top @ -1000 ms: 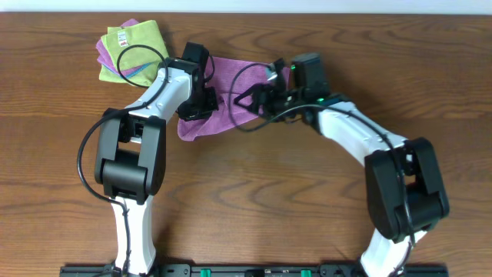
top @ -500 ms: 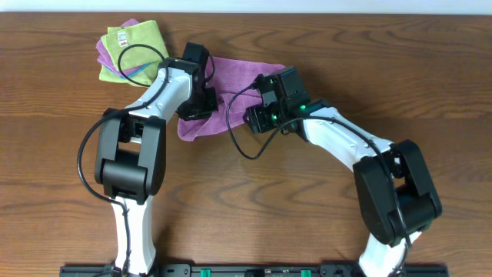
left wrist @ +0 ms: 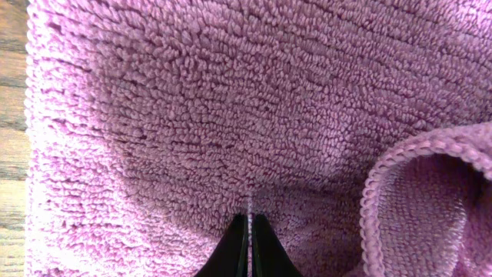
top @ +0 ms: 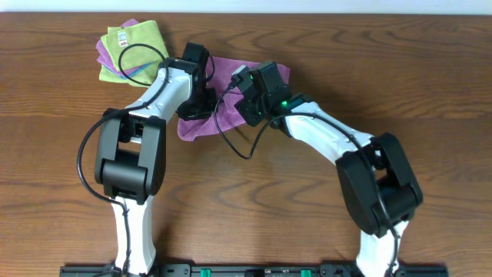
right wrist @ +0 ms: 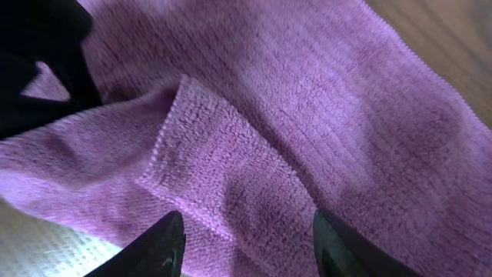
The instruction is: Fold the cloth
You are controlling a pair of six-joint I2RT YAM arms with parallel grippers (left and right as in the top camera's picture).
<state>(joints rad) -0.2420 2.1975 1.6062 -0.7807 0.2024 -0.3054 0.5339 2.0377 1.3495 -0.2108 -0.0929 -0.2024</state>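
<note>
The cloth (top: 227, 71) lies rumpled at the far middle of the wooden table (top: 400, 69), with both arms reaching in over it. The left gripper (left wrist: 250, 245) is on its left part, fingers pressed together with their tips down in the fuzzy pile. I can't quite tell whether any fabric is caught between them. A stitched edge curls over just to their right. The right gripper (right wrist: 250, 235) hangs just right of the left one, over the middle of the cloth. Its fingers are spread wide above a doubled-over flap and hold nothing. At the far left, apart from this, sits a small pile of cloths (top: 115, 65) with a lime-green one (top: 137, 38) on top.
</note>
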